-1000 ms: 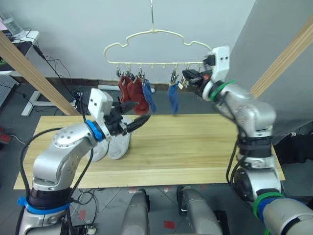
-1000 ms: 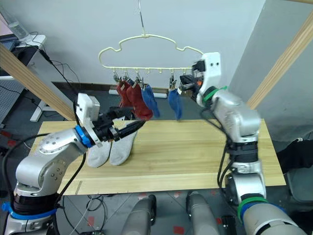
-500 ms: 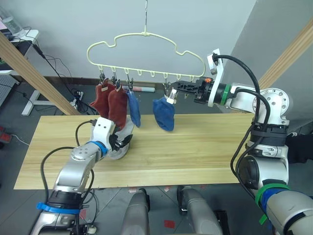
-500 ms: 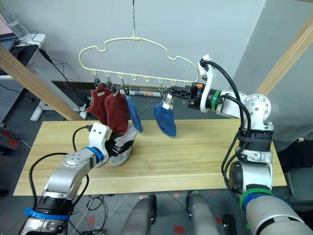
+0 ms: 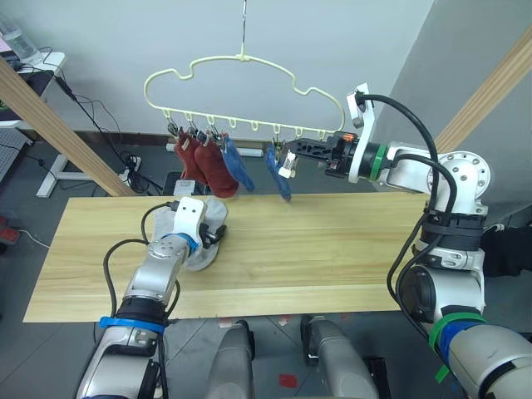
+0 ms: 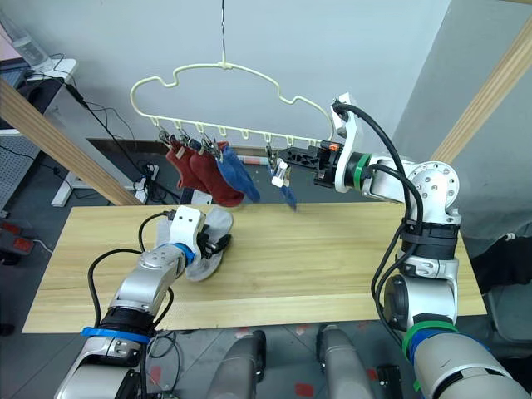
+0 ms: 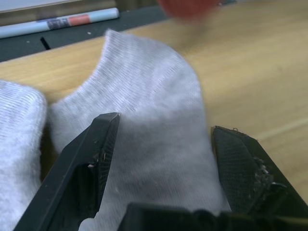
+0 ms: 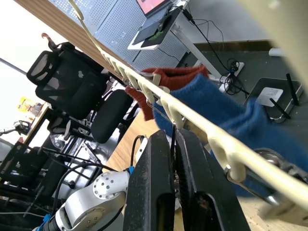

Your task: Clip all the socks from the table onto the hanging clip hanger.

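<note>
The pale-yellow clip hanger (image 5: 241, 71) hangs above the table's (image 5: 349, 249) far edge. Two rust red socks (image 5: 199, 162) and two blue socks (image 5: 235, 166) (image 5: 278, 176) are pinned to its clips. My right gripper (image 5: 288, 151) reaches in from the right and is shut on a thin metal clip under the hanger bar (image 8: 202, 122), just beside the right blue sock (image 8: 216, 103). Two light grey socks (image 5: 199, 253) lie side by side on the table's left part. My left gripper (image 7: 163, 144) is down on them, open, its fingers (image 7: 96, 159) straddling one grey sock (image 7: 144, 86).
Slanted square-cut wooden beams stand at the left (image 5: 58, 125) and right (image 5: 490, 91) of the table. Cables and a desk leg (image 5: 58, 166) lie on the floor behind. Bare tabletop stretches to the right of the grey socks.
My left gripper dropped from mid-air to the grey socks on the table. My right arm stretched out to the left, carrying the hanger with it, and the hung socks swung.
</note>
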`<state>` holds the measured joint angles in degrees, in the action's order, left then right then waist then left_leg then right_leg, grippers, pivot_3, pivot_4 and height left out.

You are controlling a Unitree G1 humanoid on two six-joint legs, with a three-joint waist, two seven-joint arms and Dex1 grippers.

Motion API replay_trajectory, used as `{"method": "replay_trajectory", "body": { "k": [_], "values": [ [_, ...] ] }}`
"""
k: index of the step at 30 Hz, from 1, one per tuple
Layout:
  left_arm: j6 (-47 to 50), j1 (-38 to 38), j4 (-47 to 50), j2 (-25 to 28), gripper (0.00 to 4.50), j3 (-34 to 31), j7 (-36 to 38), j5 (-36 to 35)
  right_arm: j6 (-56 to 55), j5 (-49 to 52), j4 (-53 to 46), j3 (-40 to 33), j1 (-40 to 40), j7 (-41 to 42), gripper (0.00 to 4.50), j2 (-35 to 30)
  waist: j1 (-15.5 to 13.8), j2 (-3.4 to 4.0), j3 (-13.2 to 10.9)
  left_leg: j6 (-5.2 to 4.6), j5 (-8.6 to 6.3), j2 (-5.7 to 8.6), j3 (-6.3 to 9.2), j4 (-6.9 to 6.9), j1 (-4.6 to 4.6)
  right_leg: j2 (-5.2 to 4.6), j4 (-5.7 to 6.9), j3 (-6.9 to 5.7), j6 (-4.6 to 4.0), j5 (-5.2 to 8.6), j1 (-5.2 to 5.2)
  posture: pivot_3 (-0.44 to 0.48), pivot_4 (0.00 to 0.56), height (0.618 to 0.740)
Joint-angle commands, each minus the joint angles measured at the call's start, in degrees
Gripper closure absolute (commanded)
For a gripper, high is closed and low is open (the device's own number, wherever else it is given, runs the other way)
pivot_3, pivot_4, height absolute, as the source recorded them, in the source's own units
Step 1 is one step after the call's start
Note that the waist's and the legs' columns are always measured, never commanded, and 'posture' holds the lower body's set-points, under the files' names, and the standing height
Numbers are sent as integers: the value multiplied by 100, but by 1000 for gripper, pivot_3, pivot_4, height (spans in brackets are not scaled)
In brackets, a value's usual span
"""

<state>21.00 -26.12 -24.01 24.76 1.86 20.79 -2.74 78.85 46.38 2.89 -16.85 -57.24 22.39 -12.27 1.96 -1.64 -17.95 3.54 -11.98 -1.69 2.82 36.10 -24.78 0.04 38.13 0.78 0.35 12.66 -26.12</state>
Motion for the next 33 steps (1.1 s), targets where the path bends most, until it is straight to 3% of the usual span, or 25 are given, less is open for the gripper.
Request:
{"method": "replay_trajectory", "body": {
  "k": [1, 2, 5, 16, 21, 26, 29, 33],
  "values": [
    [276, 72, -260, -44, 1080, -66, -12, 38, 33, 227, -310, -55, -12, -8, 4473, 22, 1, 0, 1, 0, 0, 0, 0, 0, 0, 0, 0, -1, 0, 0, 0, -35, 320, 740],
    [335, 72, -258, -59, 1080, -87, 44, -19, 36, 229, -320, -53, -9, -11, 4473, 19, 4, 0, 1, 0, 0, 0, 0, 1, 1, 0, 1, -1, 0, 0, 1, -35, 320, 740],
    [579, 104, -156, -137, 1636, -270, 166, -267, 13, 219, -325, -87, -12, -84, 4496, 40, 9, 0, 2, 0, 0, 0, -1, 1, 2, 0, 2, 1, 0, 0, 1, -35, 319, 740],
    [1131, 373, 395, -139, 4489, -428, 408, -434, -118, 177, -211, -47, -49, -117, 4496, 52, 9, 0, 2, 0, 0, 1, -2, 0, 2, -1, 1, 1, 0, 0, 1, -23, 324, 740],
    [1383, 628, 1024, -79, 4489, -419, 631, -563, -216, 123, -132, 4, -57, -104, 4496, 34, 11, 1, 1, 0, 0, 1, -2, 1, 3, -1, 1, 1, 2, 1, 1, -20, 330, 740],
    [1307, 1271, 3212, 159, 4489, -357, 1537, -1268, -284, 26, -37, 67, -41, -101, 4496, -51, 35, 2, -2, 1, 0, -3, -2, -4, -2, -1, -4, 3, -4, -3, -2, -16, 333, 740],
    [1052, 1482, 3959, 383, 4489, -175, 1947, -1361, -319, 0, 55, 97, -32, -106, 4496, -88, 5, 2, -2, 1, 0, -3, 9, -3, -3, 0, -5, 4, 3, 2, 0, -13, 334, 740],
    [-139, 1647, 4485, 688, 4489, -13, 2409, -1157, -157, 113, 212, -53, -110, -209, 4496, -55, -6, 2, -2, 0, 0, -1, -4, -2, 1, 2, -7, 7, 18, 11, 0, -13, 336, 740]
  ]
}}
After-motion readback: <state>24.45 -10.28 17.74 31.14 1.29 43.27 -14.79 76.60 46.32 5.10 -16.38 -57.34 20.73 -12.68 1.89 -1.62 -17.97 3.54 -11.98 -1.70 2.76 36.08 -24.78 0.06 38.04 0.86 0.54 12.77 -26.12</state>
